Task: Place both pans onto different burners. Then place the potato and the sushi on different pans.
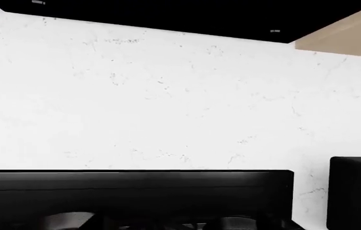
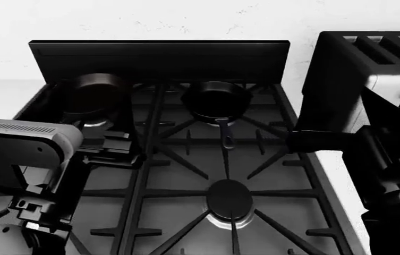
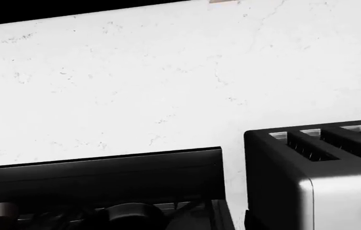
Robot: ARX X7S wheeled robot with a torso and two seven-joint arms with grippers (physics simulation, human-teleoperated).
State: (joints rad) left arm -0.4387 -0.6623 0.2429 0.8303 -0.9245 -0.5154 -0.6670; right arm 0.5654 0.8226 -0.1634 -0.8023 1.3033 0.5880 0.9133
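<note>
Both pincers overhead

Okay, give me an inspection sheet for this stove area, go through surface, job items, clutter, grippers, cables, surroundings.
Surface: four-burner stove with black grates; front right burner bare.
Job's things: larger pan sits on the back left burner; smaller skillet on the back right burner, handle pointing forward. Potato and sushi: nothing seen.
Clutter: toaster right of the stove.
Grippers: left gripper over the left grates, open or shut cannot be told; right gripper beside the toaster.
Cables: nothing seen.
Surroundings: white marbled wall behind the black stove backguard.
</note>
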